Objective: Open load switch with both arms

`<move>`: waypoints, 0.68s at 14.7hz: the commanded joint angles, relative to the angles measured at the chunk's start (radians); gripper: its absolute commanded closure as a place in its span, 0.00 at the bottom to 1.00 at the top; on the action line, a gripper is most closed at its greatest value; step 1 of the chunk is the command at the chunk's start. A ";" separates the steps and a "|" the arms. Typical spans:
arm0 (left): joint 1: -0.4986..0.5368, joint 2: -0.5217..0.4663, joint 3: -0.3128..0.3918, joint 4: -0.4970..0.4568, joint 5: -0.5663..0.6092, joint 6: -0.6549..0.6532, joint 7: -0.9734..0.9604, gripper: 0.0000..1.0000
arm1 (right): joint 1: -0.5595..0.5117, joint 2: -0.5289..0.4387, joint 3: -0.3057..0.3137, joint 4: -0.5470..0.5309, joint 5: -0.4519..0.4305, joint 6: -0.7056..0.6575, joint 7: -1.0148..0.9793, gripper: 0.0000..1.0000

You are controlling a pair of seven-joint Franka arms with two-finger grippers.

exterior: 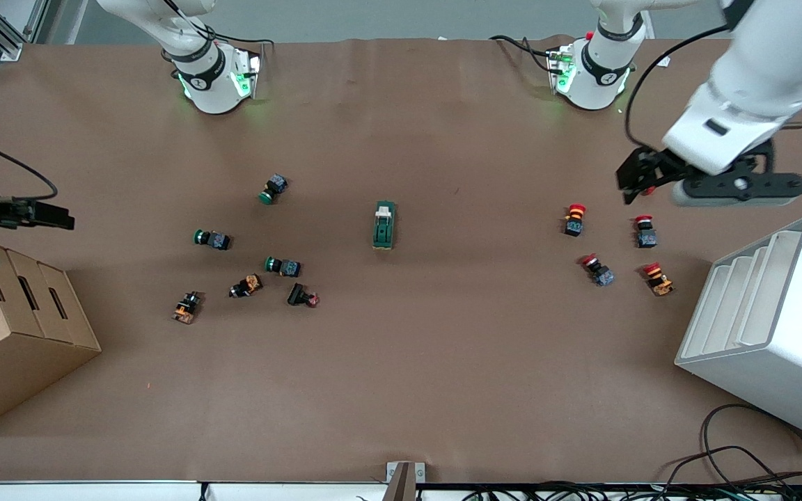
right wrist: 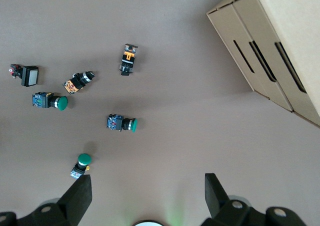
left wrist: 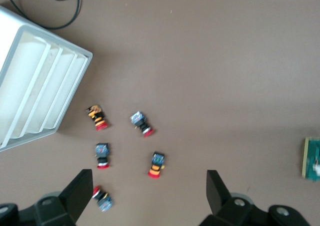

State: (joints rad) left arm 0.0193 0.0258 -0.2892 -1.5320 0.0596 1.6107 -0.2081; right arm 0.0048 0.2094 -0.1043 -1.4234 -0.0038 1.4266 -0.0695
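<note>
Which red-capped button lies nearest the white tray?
The red push button with the orange body; the other four red ones lie farther from the white tray.

Front view: taken from high up across the table (exterior: 401, 390), facing both arm bases, wide enough for the whole tabletop. Left wrist view: aimed straight down from well above, past the left gripper (left wrist: 150, 196), sharing with the front view the white rack (left wrist: 35, 95), the red buttons (left wrist: 156, 164) and one end of the green switch (left wrist: 314, 158). Right wrist view: likewise downward past the right gripper (right wrist: 148, 196), sharing the cardboard box (right wrist: 280, 50) and green buttons (right wrist: 121, 123).
</note>
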 commanded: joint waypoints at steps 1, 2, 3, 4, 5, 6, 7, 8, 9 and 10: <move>-0.036 -0.093 0.111 -0.089 -0.059 -0.023 0.108 0.00 | 0.007 -0.116 -0.011 -0.127 0.001 0.043 -0.009 0.00; -0.050 -0.110 0.139 -0.112 -0.063 -0.029 0.124 0.00 | 0.004 -0.145 -0.006 -0.150 0.001 0.046 -0.009 0.00; -0.067 -0.118 0.169 -0.118 -0.064 -0.032 0.125 0.00 | 0.003 -0.171 -0.005 -0.170 0.001 0.046 -0.009 0.00; -0.074 -0.125 0.179 -0.123 -0.064 -0.032 0.125 0.00 | -0.005 -0.194 0.002 -0.186 0.002 0.045 -0.009 0.00; -0.070 -0.132 0.180 -0.126 -0.064 -0.032 0.125 0.00 | -0.006 -0.223 0.005 -0.204 0.002 0.044 -0.009 0.00; -0.068 -0.136 0.180 -0.126 -0.064 -0.032 0.127 0.00 | -0.005 -0.248 0.005 -0.219 0.002 0.044 -0.009 0.00; -0.068 -0.136 0.189 -0.122 -0.063 -0.032 0.125 0.00 | 0.001 -0.263 0.005 -0.222 0.002 0.041 -0.009 0.00; -0.068 -0.129 0.194 -0.114 -0.063 -0.032 0.128 0.00 | 0.004 -0.277 0.003 -0.223 0.002 0.034 -0.009 0.00; -0.061 -0.121 0.194 -0.105 -0.063 -0.032 0.142 0.00 | 0.006 -0.292 0.003 -0.224 0.002 0.028 -0.009 0.00; -0.052 -0.118 0.194 -0.100 -0.061 -0.032 0.163 0.00 | 0.006 -0.303 0.005 -0.219 0.002 0.012 -0.009 0.00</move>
State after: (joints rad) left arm -0.0375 -0.0851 -0.1076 -1.6327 0.0082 1.5792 -0.0855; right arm 0.0049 -0.0351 -0.1014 -1.5951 -0.0038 1.4380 -0.0698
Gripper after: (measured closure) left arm 0.000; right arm 0.000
